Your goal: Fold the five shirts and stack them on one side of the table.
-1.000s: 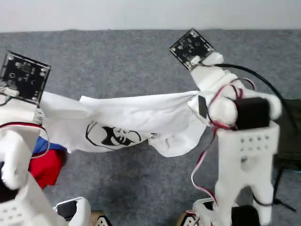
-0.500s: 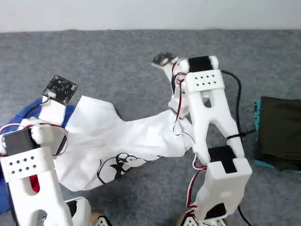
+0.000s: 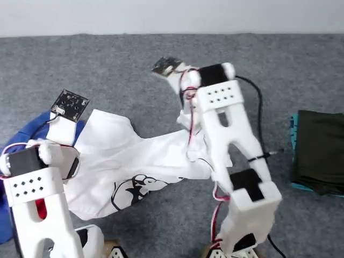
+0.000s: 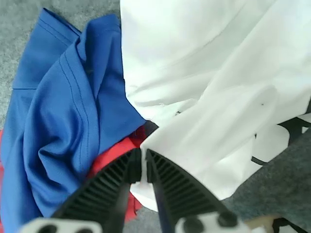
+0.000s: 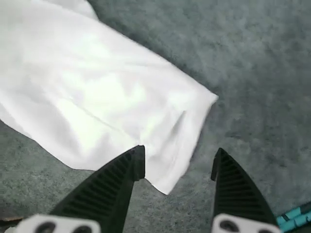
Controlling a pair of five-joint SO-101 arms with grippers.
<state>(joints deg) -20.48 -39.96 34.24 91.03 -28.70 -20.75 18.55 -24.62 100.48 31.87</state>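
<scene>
We find the white cotton shirt with a black print point(image 3: 134, 161) lying crumpled on the grey felt-like table cover point(image 3: 107, 64). It is at the near left, partly over a blue shirt point(image 4: 63, 121) and a red shirt point(image 4: 109, 162). The left gripper point(image 4: 142, 155) is clenched on a white hem, just beside the red cloth. The right gripper point(image 5: 181, 151) hangs released over the right end of the white shirt, and we see nothing between its jaws.

In our judgement, the left jaws may pinch the red cloth together with the white, so a pull would drag the pile along. If the right gripper closes too near the thin edge, the cloth may slip out. The dark green folded shirt point(image 3: 320, 148) lies well apart at the right.
</scene>
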